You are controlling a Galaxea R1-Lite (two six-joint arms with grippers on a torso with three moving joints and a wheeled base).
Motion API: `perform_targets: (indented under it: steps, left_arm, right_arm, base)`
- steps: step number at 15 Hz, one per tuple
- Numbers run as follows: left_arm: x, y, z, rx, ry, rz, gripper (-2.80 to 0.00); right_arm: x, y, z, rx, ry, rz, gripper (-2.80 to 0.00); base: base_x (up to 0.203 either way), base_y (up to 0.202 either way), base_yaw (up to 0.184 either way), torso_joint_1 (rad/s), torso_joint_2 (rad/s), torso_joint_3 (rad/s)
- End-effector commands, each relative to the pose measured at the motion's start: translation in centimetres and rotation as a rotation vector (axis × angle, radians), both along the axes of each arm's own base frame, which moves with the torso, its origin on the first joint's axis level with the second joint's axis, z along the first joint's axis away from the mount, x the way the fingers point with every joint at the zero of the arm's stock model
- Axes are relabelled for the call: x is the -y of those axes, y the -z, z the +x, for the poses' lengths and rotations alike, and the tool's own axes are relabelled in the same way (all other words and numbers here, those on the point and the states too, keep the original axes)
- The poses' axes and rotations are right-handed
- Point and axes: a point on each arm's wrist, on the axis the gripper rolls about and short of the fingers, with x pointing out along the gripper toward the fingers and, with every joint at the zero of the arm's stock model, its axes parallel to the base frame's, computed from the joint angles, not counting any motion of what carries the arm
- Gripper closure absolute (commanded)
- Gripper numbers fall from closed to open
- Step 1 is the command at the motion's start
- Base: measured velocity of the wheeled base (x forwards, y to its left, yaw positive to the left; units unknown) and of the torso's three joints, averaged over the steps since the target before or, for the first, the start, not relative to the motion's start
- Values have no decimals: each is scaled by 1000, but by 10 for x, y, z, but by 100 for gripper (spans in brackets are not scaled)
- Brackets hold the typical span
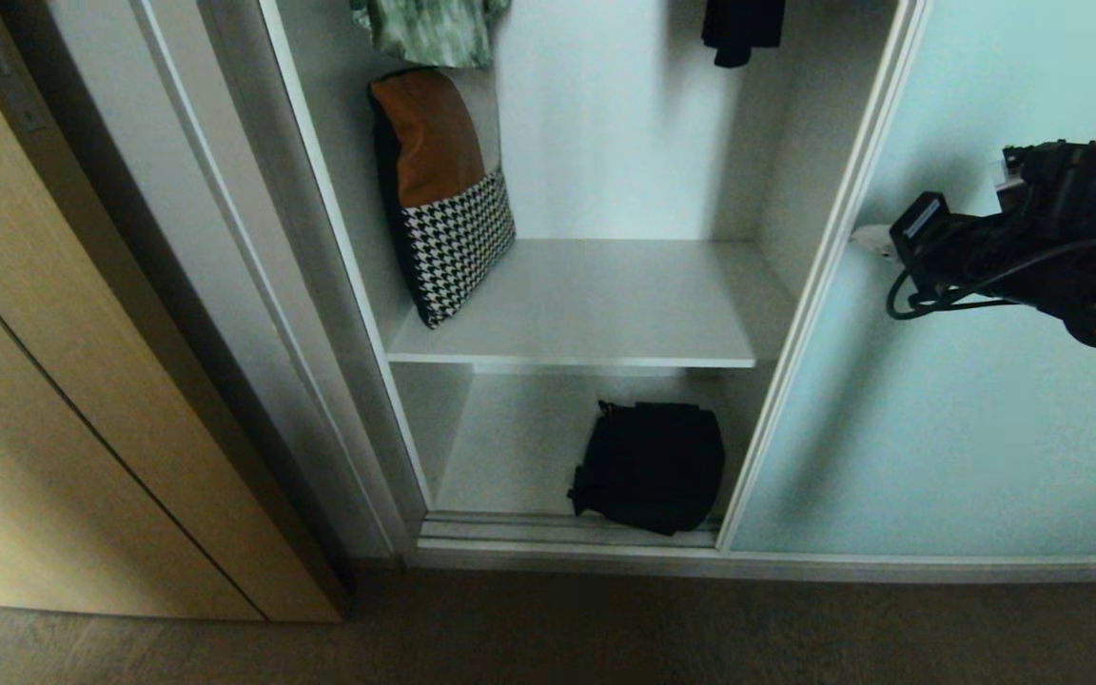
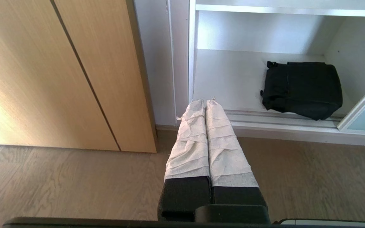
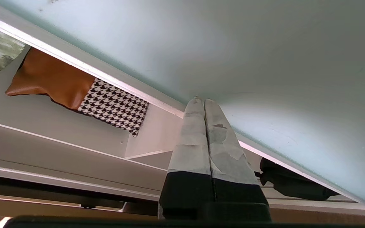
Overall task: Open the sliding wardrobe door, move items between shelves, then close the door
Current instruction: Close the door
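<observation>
The sliding wardrobe door (image 1: pixel 948 400), pale aqua glass in a silver frame, stands slid to the right, so the white wardrobe is open. A black fabric bag (image 1: pixel 651 464) lies on the bottom shelf (image 1: pixel 510 447), at its right front by the door track. The shelf above (image 1: pixel 624 304) is bare on its right side. My right gripper (image 1: pixel 860 236) is shut and empty, its tips (image 3: pixel 200 100) against the door glass just beside the frame edge. My left gripper (image 2: pixel 205 101) is shut and empty, well above the floor, back from the wardrobe. The bag (image 2: pixel 301 88) lies to its right.
A brown-and-houndstooth cushion (image 1: pixel 443 190) leans against the left wall on the upper shelf. A green patterned garment (image 1: pixel 429 29) and a dark garment (image 1: pixel 743 29) hang above. A light wood-grain door (image 1: pixel 53 381) stands to the left. Wood floor (image 2: pixel 74 183) runs along the front.
</observation>
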Motion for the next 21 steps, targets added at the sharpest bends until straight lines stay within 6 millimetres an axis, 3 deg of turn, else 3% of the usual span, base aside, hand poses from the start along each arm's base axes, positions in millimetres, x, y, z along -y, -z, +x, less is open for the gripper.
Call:
perform_targets:
  steps: [1, 4, 7, 11, 13, 16, 21]
  left_arm:
    - [0, 0, 0, -2, -1, 0, 0]
    - [0, 0, 0, -2, -1, 0, 0]
    - [0, 0, 0, -2, -1, 0, 0]
    - [0, 0, 0, -2, -1, 0, 0]
    - [0, 0, 0, -2, -1, 0, 0]
    - [0, 0, 0, -2, -1, 0, 0]
    - [0, 0, 0, -2, -1, 0, 0]
  right_arm:
    - [-11, 1, -2, -9, -30, 4, 0]
    - [-40, -7, -10, 8, -100, 3, 0]
    - [-68, -3, -13, 11, -167, -55, 0]
    - [-126, 5, -22, 22, -237, -117, 0]
    - [-155, 2, -39, 39, -282, -148, 0]
    - [-160, -23, -78, 94, -319, -148, 0]
    - [-149, -64, -144, 198, -367, -114, 0]
  base:
    - [0, 0, 0, 0, 0, 0]
    - [0, 0, 0, 0, 0, 0]
    - [0, 0, 0, 0, 0, 0]
    - [0, 0, 0, 0, 0, 0]
    - [0, 0, 0, 0, 0, 0]
    - [0, 0, 0, 0, 0, 0]
    - [0, 0, 0, 0, 0, 0]
